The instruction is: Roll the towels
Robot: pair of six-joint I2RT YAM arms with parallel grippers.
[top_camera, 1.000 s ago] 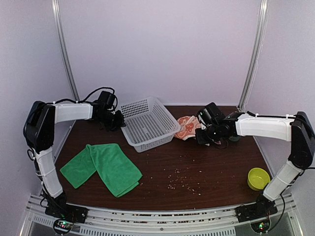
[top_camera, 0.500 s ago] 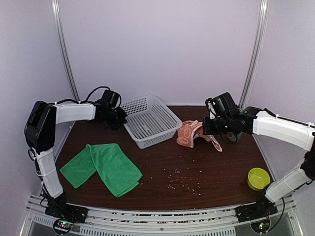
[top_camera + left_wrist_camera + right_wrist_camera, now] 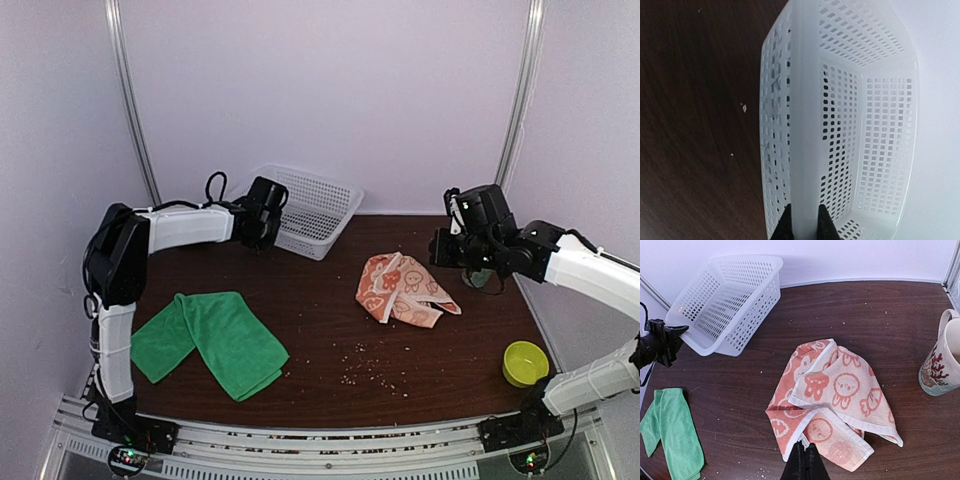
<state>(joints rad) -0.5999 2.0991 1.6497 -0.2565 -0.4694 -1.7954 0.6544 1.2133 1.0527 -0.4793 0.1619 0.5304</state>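
Basket [image 3: 318, 205] dragged back, tilted, left jaws clamping rim | orange towel [image 3: 400, 290] dropped, crumpled | right jaws closed, empty

The dark wooden table [image 3: 320, 300] carries a green towel [image 3: 210, 343], loosely folded and flat toward the near left corner, and an orange towel [image 3: 403, 290] with white cartoon prints, crumpled and partly folded over itself, right of the middle. A yellow bowl [image 3: 524, 362] sits near the right front edge, well apart from both cloths, and a printed mug [image 3: 942, 365] stands upright near the orange towel on its right. Pale crumbs [image 3: 372, 370] are scattered on the bare wood toward the front, and a white basket [image 3: 315, 210] stands tilted at the back by the wall — whether its low end touches the tabletop cannot be told.
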